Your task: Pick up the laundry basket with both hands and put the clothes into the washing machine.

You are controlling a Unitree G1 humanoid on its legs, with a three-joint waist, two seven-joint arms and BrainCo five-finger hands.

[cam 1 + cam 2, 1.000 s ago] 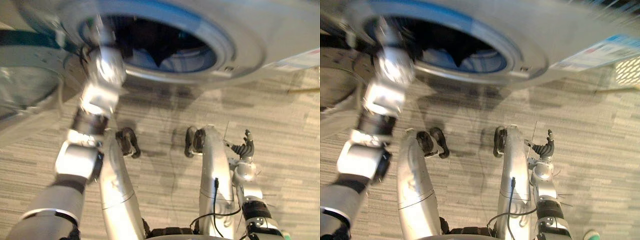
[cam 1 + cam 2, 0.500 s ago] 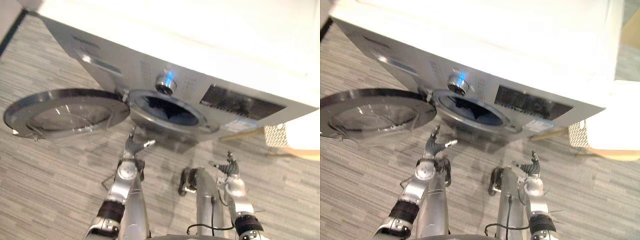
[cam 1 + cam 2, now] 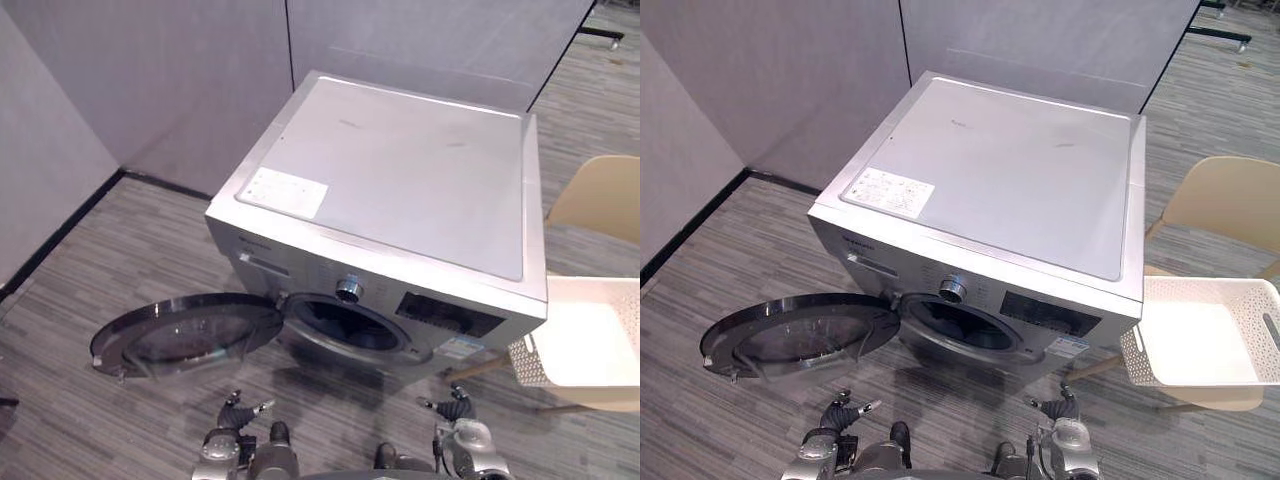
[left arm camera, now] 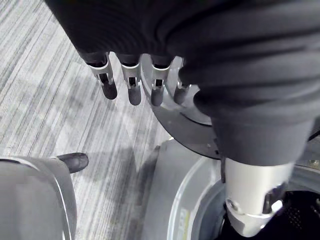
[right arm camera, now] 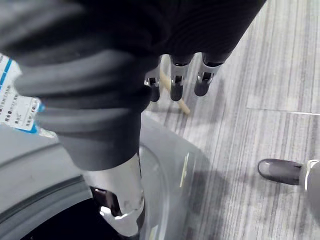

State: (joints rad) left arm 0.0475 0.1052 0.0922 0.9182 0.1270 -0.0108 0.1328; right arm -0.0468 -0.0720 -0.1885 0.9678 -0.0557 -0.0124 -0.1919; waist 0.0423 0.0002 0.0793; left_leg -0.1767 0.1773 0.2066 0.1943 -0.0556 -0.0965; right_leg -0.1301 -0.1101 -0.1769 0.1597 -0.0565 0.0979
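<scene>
Left eye view: one washing machine [image 3: 400, 200] stands with its back near the grey partition walls [image 3: 170, 80]. Its one round door [image 3: 185, 335] hangs wide open to the left of the drum opening [image 3: 345, 325], with its rim low over the floor [image 3: 80, 420]. A bare strip of floor lies between the machine's front and the two robot hands. The left robot hand [image 3: 240, 412] is below the door's inner edge and the right robot hand [image 3: 455, 408] below the machine's right front corner. Both are apart from everything.

Right eye view: one white laundry basket [image 3: 1205, 340] rests on one beige chair [image 3: 1225, 200], just beside the machine's right side and well apart from both robot hands.

Left wrist view: the fingers [image 4: 131, 92] hang straight and spread over the floor, holding nothing.

Right wrist view: the fingers [image 5: 176, 87] are straight and apart beside the machine's front, clamped on nothing
</scene>
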